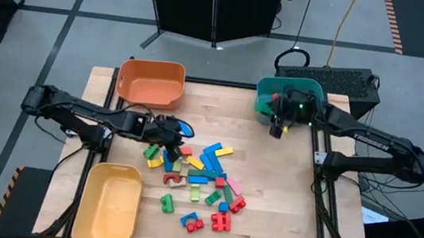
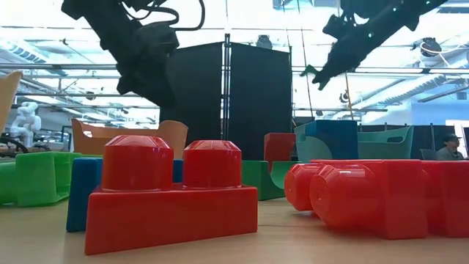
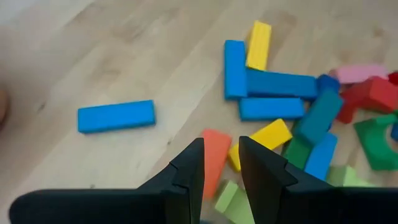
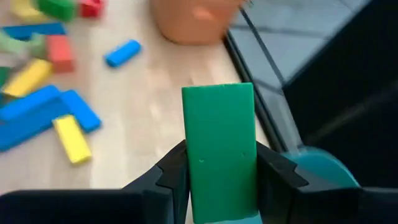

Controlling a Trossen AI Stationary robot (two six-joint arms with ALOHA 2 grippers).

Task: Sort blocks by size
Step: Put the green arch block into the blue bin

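The right arm [image 1: 369, 142] bears white lettering reading "TROSSEN".

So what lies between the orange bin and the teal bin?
Only bare table lies between orange bin and teal bin, seen in high view.

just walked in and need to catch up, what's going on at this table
A two-armed robot is sorting toy blocks into bins. The right end effector is shut on a green block and holds it over the teal bin at the table's far right. The left end effector hangs over the pile, fingers slightly apart above an orange block. Most blocks lie unsorted mid-table.
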